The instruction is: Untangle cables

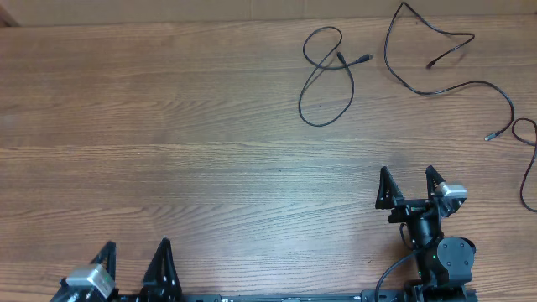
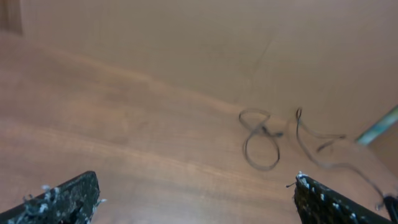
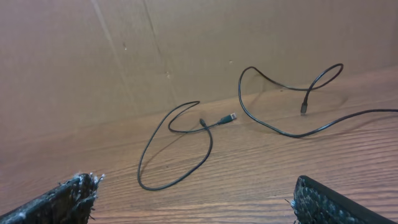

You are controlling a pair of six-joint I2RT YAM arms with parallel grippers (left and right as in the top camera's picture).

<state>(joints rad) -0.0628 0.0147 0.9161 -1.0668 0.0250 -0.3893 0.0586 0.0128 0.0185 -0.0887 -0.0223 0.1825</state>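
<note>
Three thin black cables lie apart on the wooden table at the far right. A short looped cable [image 1: 319, 125] with small plug tips is nearest the middle, and also shows in the left wrist view [image 2: 261, 168] and the right wrist view [image 3: 155, 188]. A longer wavy cable [image 1: 457, 85] [image 3: 292, 135] runs to its right. A third cable [image 1: 523, 180] curls at the right edge. My right gripper [image 1: 408, 178] [image 3: 196, 199] is open, well short of the loop, holding nothing. My left gripper [image 1: 136, 252] [image 2: 196, 199] is open at the near left, far from all the cables.
A brown cardboard wall [image 3: 186, 50] stands along the table's far edge, just behind the cables. The wooden tabletop [image 1: 168, 151] spreads between both grippers and the cables. The right arm's thick black lead [image 1: 390, 273] trails by its base.
</note>
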